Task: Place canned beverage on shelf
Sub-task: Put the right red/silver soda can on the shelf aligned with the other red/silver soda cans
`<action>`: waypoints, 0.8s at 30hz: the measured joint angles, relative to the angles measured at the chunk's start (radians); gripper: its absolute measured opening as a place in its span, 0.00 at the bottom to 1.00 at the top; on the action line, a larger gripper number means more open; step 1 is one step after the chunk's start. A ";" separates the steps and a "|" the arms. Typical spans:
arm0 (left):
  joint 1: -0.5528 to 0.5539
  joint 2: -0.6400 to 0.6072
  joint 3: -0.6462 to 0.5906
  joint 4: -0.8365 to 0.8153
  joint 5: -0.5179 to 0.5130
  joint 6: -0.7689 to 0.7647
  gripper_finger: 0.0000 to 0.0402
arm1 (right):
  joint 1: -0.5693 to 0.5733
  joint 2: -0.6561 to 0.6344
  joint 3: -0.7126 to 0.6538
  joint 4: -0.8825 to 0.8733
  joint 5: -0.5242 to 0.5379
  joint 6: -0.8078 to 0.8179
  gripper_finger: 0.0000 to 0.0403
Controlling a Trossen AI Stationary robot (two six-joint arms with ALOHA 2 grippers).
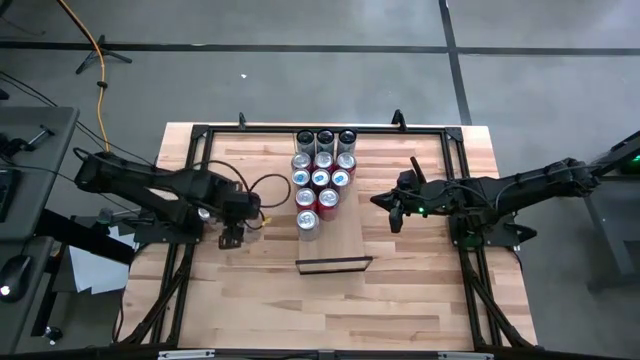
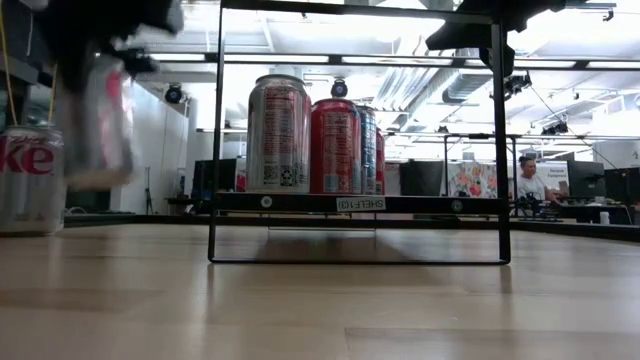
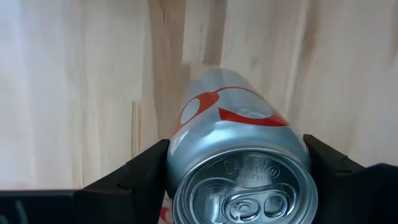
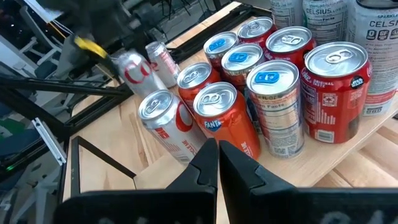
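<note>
Silver can [image 3: 239,155] with red swirl in black pincer [image 3: 239,186]; red, silver and blue-topped cans [image 1: 322,178] on pale shelf [image 1: 345,240]; striped blond tabletop [image 1: 400,300].

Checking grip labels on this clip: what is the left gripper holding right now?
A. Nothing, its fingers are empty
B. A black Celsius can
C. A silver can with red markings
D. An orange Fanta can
C: in the left wrist view the left gripper has its fingers on both sides of a silver can with red markings, seen above the tabletop.
</note>
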 joint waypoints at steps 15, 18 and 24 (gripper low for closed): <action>0.001 -0.003 0.546 0.039 -0.200 0.000 0.57 | 0.000 0.000 0.000 0.310 -0.019 -0.083 0.19; 0.001 -0.003 0.579 0.109 -0.219 0.020 0.57 | 0.001 0.010 0.000 0.456 -0.019 -0.116 0.33; 0.001 0.001 0.578 0.153 -0.234 0.027 0.57 | 0.001 0.060 0.020 0.619 -0.057 -0.113 0.66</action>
